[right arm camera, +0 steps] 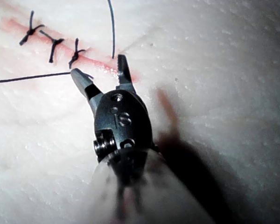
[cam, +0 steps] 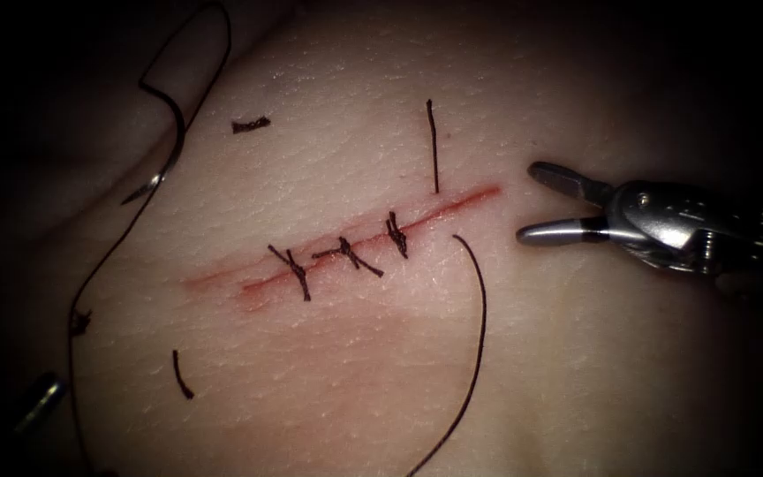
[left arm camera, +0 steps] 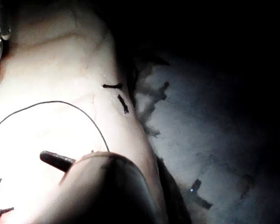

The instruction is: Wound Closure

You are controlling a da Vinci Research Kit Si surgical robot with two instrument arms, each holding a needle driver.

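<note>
The cut [cam: 346, 247] runs slantwise across the tissue [cam: 576, 371], with three knotted stitches [cam: 351, 256] along its middle. Near the cut's right end, thread [cam: 434, 146] goes into the tissue on the far side and comes out on the near side as a long strand [cam: 479, 336]. My right tool [cam: 523, 205] hovers open just right of the cut's end and holds nothing; the right wrist view has its jaws [right arm camera: 98, 65] spread over that end. The curved needle [cam: 168, 159] lies loose on the tissue far left of the cut. My left tool [cam: 39, 399] sits dim at the lower left.
Thread from the needle loops upward [cam: 214, 53] and then trails down the left side [cam: 77, 300]. Short cut ends of thread lie at the upper left [cam: 250, 124] and lower left [cam: 182, 374]. The tissue falls away into shadow at the left.
</note>
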